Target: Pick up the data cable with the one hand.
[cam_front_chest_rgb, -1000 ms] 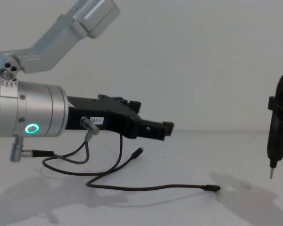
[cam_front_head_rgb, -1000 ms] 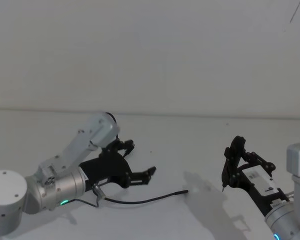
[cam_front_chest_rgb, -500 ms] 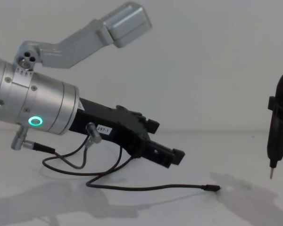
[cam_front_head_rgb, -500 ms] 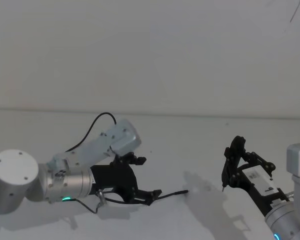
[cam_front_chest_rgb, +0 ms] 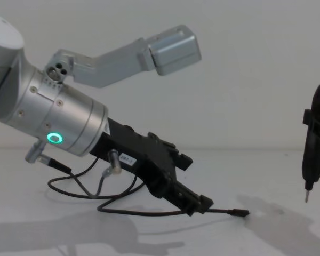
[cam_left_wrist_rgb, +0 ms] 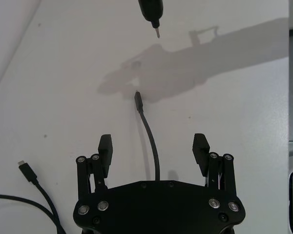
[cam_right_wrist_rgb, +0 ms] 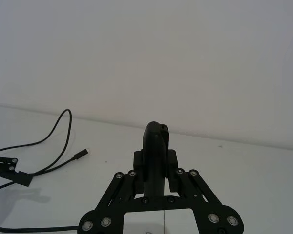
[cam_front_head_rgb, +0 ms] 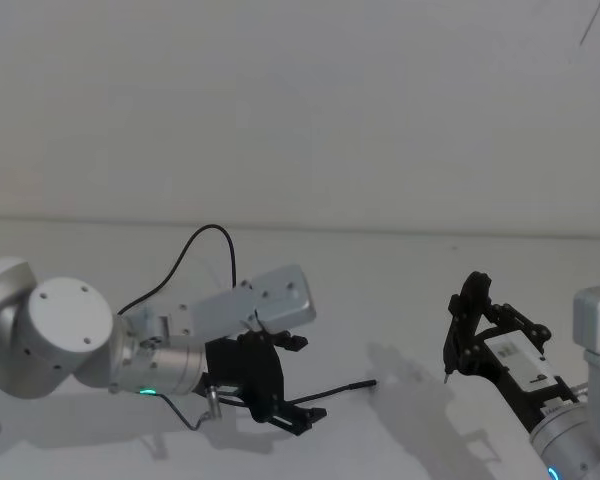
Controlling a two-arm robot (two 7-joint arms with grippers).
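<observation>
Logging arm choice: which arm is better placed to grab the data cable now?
Left. The left gripper is open and angled down, with the data cable running between its jaws; the right gripper is shut on a pen-shaped tool.

Background of the scene. The upper half of the head view is occupied by a plain, off-white wall [cam_front_head_rgb: 300, 110], unbroken by windows or fittings. It is met by a flat white surface [cam_front_head_rgb: 400, 290] along a faint horizontal seam [cam_front_head_rgb: 380, 231] just above mid-frame. A thin dark line [cam_front_head_rgb: 588, 24] is seen at the upper right of the wall; whether it is a crack or a wire cannot be told. A small dark speck [cam_front_head_rgb: 453, 237] is noted on the surface just below the seam, right of centre. Soft-edged grey shadows [cam_front_head_rgb: 405, 365] are cast on the surface at lower centre. In the chest view, the same wall and surface are shown from the side, evenly lit.
</observation>
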